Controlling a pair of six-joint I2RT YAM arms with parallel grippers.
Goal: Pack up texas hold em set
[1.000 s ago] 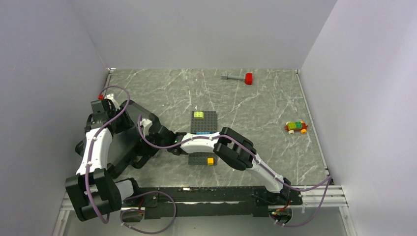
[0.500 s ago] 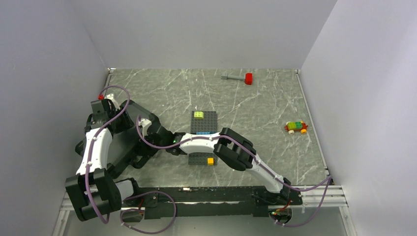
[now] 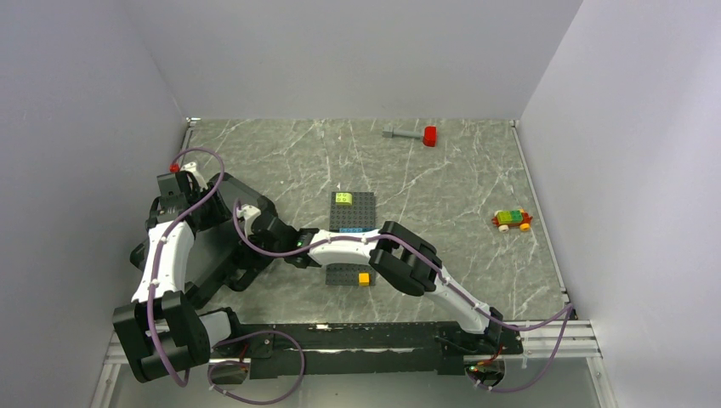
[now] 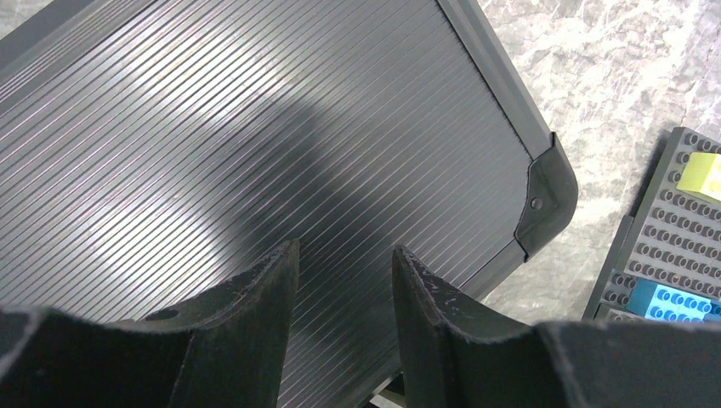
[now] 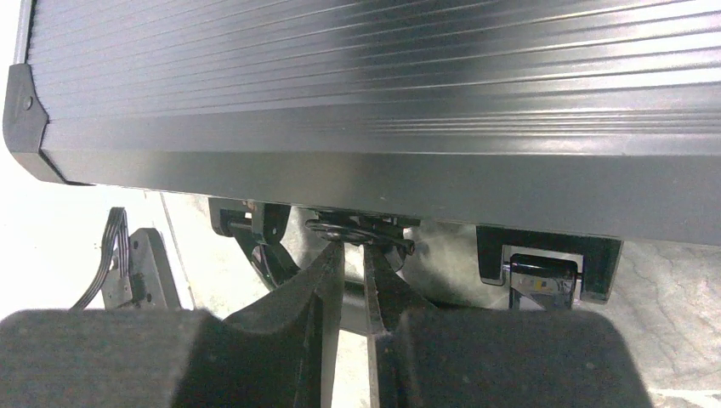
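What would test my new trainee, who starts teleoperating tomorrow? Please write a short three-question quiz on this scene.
1. True or false: the red-headed grey-handled hammer lies on the black ribbed case.
2. Whose fingers stand wide apart over the case's lid? A) left B) right
3. Fill in: in the top view, the small multicoloured brick car lies to the ___ of the dark grey brick baseplate.
Key: 1 false, it lies on the grey marbled table near the far edge. 2 A, the left gripper; the right gripper has its fingers nearly together at a thin black loop. 3 right.
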